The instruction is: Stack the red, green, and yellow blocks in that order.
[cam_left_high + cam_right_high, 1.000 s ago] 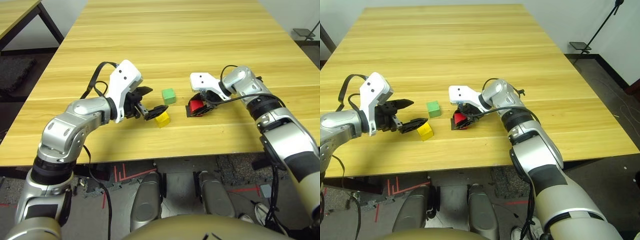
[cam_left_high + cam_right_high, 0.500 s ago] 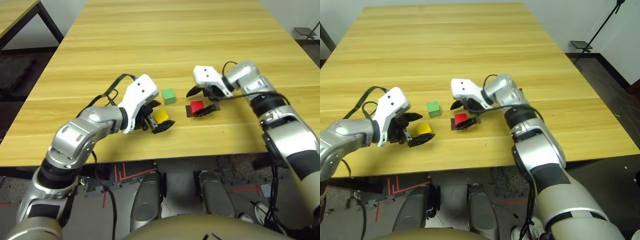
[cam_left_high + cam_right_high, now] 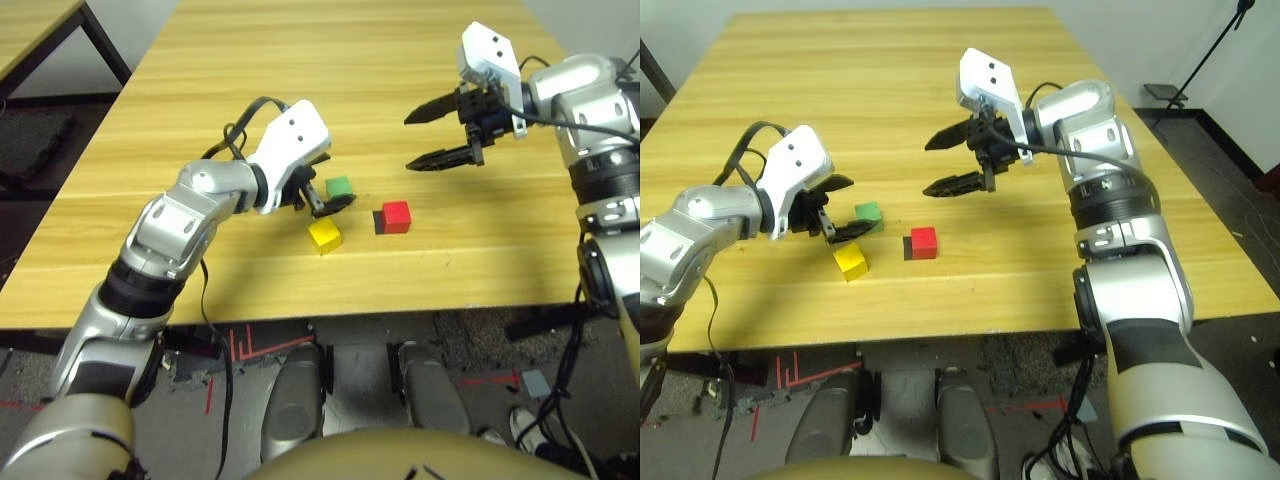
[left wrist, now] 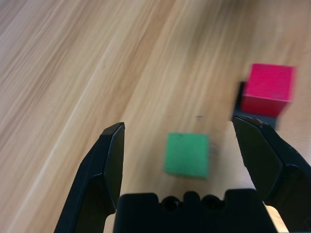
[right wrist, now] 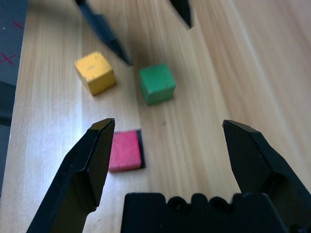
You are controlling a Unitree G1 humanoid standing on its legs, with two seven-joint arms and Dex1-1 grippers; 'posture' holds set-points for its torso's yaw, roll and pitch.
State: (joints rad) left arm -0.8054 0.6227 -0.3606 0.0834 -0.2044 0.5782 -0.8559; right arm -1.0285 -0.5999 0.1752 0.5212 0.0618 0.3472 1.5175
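While the left gripper point(image 4: 179, 127) hovers open near the green block point(image 4: 187, 155), the right gripper point(image 5: 169, 122) hangs open too. 3 blocks sit unstacked.

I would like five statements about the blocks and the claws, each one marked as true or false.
1. The red block sits partly on the black patch. True.
2. The green block is stacked on the red block. False: it stands on the table, apart from it.
3. The left claw is open and has the green block between its fingers, gripped. False: it is open, but grips nothing.
4. The right claw is open and empty. True.
5. The yellow block is farther from the robot than the green block. False: it is nearer to the robot.
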